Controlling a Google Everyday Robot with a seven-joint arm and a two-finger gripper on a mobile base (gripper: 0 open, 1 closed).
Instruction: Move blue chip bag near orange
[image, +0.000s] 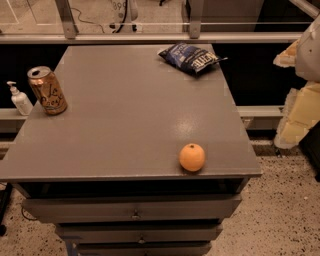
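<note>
The blue chip bag lies at the counter's 1 o'clock corner; the orange sits at 5 o'clock, well apart. The tool hangs off-counter at 3 o'clock, cut off by the frame edge; it is open and empty.

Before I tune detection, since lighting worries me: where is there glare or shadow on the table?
Camera view: soft glare patch on the table between the blue chip bag and the orange; small shadow under the orange; the gripper hangs pale at the right edge, off the table.
</note>
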